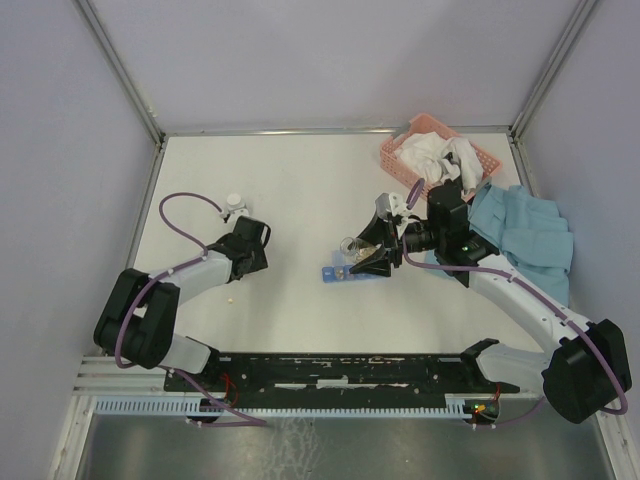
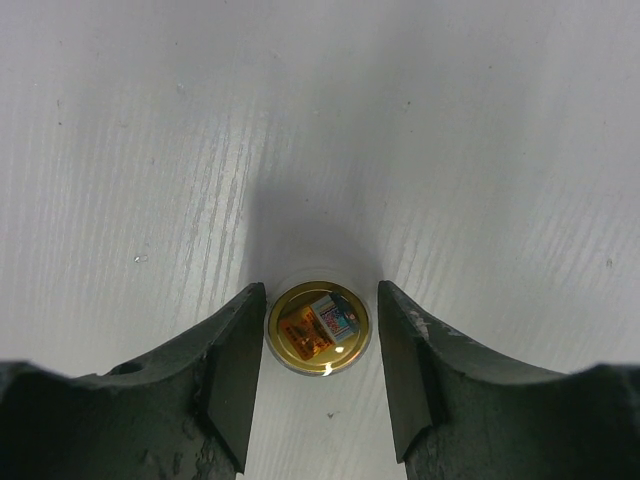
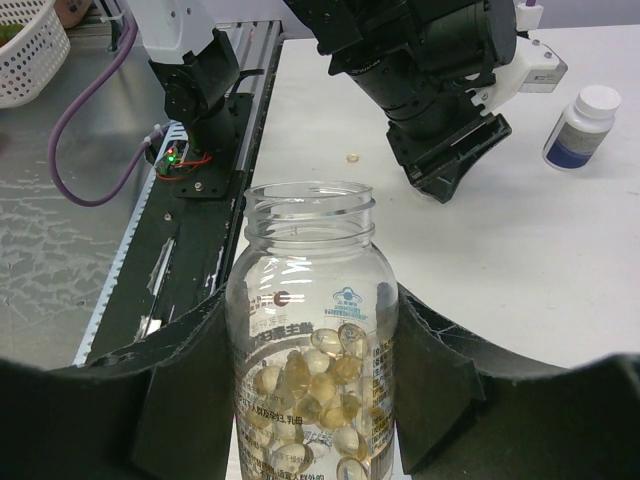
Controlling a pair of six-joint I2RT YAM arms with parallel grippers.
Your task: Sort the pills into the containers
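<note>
The label print on the clear bottle (image 3: 310,300) is unreadable.

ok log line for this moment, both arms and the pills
right gripper: shut on open pill bottle, by organiser strip | left gripper: jaws astride round lid, grip unclear | one loose pill on table

One clear bottle (image 3: 310,330), one white-capped bottle (image 1: 235,205), one blue strip (image 1: 338,273), one pink basket (image 1: 440,150), one loose pill (image 1: 233,296).
</note>
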